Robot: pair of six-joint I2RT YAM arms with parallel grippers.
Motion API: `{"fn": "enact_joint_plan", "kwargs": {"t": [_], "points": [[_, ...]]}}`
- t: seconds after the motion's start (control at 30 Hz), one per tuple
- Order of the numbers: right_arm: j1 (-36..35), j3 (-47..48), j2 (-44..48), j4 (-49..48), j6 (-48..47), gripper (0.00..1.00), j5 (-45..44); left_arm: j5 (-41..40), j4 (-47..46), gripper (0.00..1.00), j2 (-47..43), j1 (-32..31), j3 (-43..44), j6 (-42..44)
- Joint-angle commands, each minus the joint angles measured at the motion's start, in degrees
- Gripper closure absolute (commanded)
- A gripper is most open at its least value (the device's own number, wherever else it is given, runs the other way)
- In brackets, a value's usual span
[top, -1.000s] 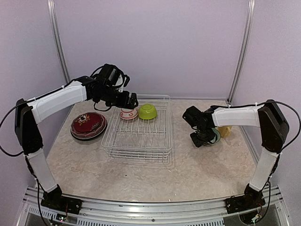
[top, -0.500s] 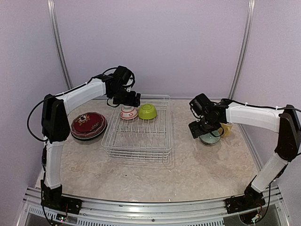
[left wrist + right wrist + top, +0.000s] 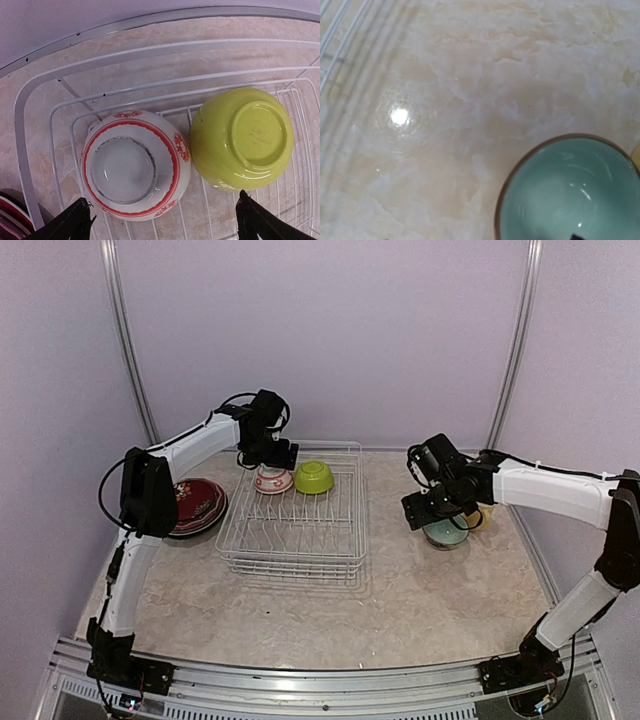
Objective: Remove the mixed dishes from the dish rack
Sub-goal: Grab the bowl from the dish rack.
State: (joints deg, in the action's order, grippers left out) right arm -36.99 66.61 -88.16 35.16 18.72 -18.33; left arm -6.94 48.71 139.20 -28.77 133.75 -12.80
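The white wire dish rack (image 3: 300,530) holds two upturned bowls at its far end: a white one with red trim (image 3: 272,481) (image 3: 131,165) and a lime green one (image 3: 314,477) (image 3: 240,137). My left gripper (image 3: 272,458) (image 3: 162,226) hovers open just above the red-trimmed bowl, its fingertips (image 3: 75,225) set wide on either side and touching nothing. A pale green bowl (image 3: 445,532) (image 3: 565,192) stands upright on the table to the right of the rack. My right gripper (image 3: 427,510) hangs over its left rim, open and empty. One fingertip (image 3: 576,237) shows above the bowl's inside.
Dark red plates (image 3: 198,502) are stacked on the table left of the rack, partly behind the left arm. A pale yellow mug (image 3: 482,516) stands just right of the pale green bowl. Rack wires (image 3: 332,35) edge the right wrist view. Side walls stand close.
The right gripper has opened and risen off the pale green bowl, which now rests on the table. The left arm has swung farther back, its gripper staying above the red-trimmed bowl.
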Motion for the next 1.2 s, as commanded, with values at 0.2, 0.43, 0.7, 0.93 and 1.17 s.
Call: {"fn": "enact_joint_plan", "kwargs": {"t": [0.2, 0.43, 0.7, 0.93, 1.17], "points": [[0.02, -2.58, 2.69, -1.01, 0.78, 0.25, 0.86, -7.36, 1.06, 0.02, 5.69, 0.43, 3.97, 0.11], [-0.36, -2.87, 2.71, -1.19, 1.0, 0.25, 0.97, -7.22, -1.52, 0.09, 7.47, 0.69, 4.93, 0.41], [-0.59, -3.97, 3.37, -1.26, 1.31, 0.25, 0.84, -6.28, -3.06, 0.19, 9.67, 1.16, 7.56, -0.97], [-0.74, -4.15, 3.5, -1.21, 1.3, 0.25, 1.1, -6.19, -3.37, 0.41, 9.93, 1.0, 7.38, -1.57], [-0.94, -4.4, 4.39, -2.15, 1.41, 0.25, 1.04, -5.51, -2.5, 0.62, 8.57, 0.92, 7.1, -1.38]]}}
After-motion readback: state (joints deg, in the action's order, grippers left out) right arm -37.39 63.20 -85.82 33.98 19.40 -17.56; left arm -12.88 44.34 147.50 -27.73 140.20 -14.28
